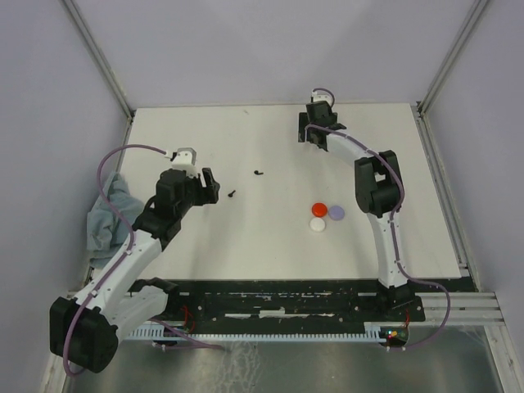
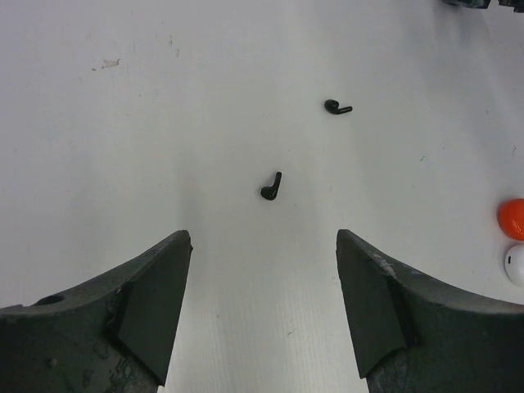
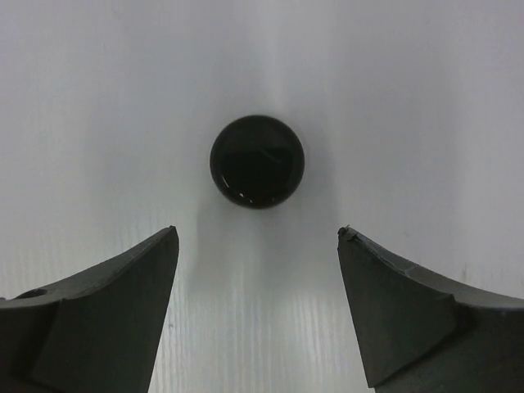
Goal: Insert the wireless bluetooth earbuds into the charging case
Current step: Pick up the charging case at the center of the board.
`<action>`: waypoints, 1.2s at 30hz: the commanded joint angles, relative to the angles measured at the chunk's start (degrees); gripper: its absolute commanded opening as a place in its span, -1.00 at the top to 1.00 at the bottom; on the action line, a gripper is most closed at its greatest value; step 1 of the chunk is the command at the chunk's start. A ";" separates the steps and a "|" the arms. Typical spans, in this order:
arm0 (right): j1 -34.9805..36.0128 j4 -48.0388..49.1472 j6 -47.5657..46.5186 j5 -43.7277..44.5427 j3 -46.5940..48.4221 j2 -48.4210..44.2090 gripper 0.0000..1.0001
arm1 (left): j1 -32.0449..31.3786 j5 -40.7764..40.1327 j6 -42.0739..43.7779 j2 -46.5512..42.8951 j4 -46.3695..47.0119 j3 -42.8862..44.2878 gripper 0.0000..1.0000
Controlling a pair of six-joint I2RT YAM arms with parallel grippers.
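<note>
Two black earbuds lie on the white table, one (image 1: 232, 194) just right of my left gripper (image 1: 209, 187) and one (image 1: 259, 173) further right. In the left wrist view the nearer earbud (image 2: 271, 187) lies just ahead of my open, empty left gripper (image 2: 264, 246), and the other earbud (image 2: 336, 107) is further off to the right. A round black charging case (image 3: 257, 160) sits closed on the table just ahead of my open, empty right gripper (image 3: 257, 237). In the top view my right gripper (image 1: 309, 133) is at the far side of the table and the black case is hidden under it.
Red (image 1: 320, 209), lavender (image 1: 336, 213) and white (image 1: 318, 224) round cases sit together right of centre. The red case (image 2: 512, 218) and the white case (image 2: 516, 264) show at the right edge of the left wrist view. A grey-blue cloth (image 1: 110, 214) lies on the table's left edge.
</note>
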 commanded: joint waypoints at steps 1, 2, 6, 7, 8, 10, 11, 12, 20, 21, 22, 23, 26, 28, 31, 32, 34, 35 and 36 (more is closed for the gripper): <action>-1.04 1.31 2.13 -0.30 8.28 4.37 -0.72 | -0.40 -1.12 2.60 0.84 2.50 0.06 -0.57; -1.21 0.80 2.48 -0.66 9.84 5.49 -0.71 | -0.52 -1.06 2.62 0.97 2.48 0.03 -0.57; -1.78 -1.38 4.87 -1.79 14.75 9.62 -0.65 | -0.68 -0.81 2.62 1.63 2.88 0.01 -0.57; -1.89 -1.77 5.32 -1.69 15.52 10.32 -0.63 | -0.81 -0.69 2.61 1.82 2.93 0.01 -0.57; -1.93 -1.98 5.64 -1.63 16.26 10.94 -0.60 | -0.88 -0.63 2.69 1.86 2.94 0.01 -0.57; -2.08 -3.38 6.26 -1.58 18.45 12.20 -0.56 | -1.00 -0.82 2.69 1.97 2.95 0.02 -0.57; -2.17 -4.09 6.54 -1.54 19.57 12.35 -0.53 | -1.01 -0.87 2.71 2.00 2.94 -0.01 -0.57; -2.23 -4.97 6.90 -1.41 20.63 13.57 -0.50 | -1.02 -0.82 2.75 1.97 2.93 0.01 -0.57; -2.90 -8.91 9.82 -1.88 23.61 15.43 -0.12 | -1.01 -0.50 2.41 1.34 3.33 -0.12 -0.56; -2.92 -9.04 9.72 -1.99 23.22 15.14 -0.05 | -1.05 -0.40 2.36 1.25 3.36 -0.22 -0.57; -2.92 -8.94 9.60 -2.37 22.10 14.68 0.01 | -1.09 -0.36 2.38 1.12 3.36 -0.25 -0.56; -2.92 -8.63 9.39 -2.84 20.71 13.57 0.06 | -1.15 -0.29 2.29 0.93 3.38 -0.23 -0.57; -2.92 -5.51 8.48 -5.36 13.51 8.54 0.17 | -1.10 0.13 2.12 0.44 3.56 -0.33 -0.56; -2.90 -2.70 7.70 -7.76 7.23 4.30 0.22 | -1.10 0.74 1.98 0.05 3.89 -0.49 -0.56; -2.68 1.45 6.65 -11.52 -2.22 -2.65 0.29 | -1.09 1.79 1.58 -0.66 4.33 -0.51 -0.56; -2.54 2.67 6.05 -12.88 -5.42 -4.73 0.31 | -1.10 2.33 1.54 -0.82 4.43 -0.51 -0.56; -1.91 4.16 4.43 -15.29 -10.57 -8.86 0.34 | -1.10 3.66 1.20 -1.16 4.51 -0.32 -0.56; -1.63 4.84 3.47 -16.69 -13.19 -10.75 0.35 | -1.08 4.43 1.02 -1.21 4.52 -0.07 -0.56; -1.19 5.87 2.51 -18.26 -15.75 -12.70 0.37 | -1.10 5.15 0.74 -1.20 4.37 0.31 -0.56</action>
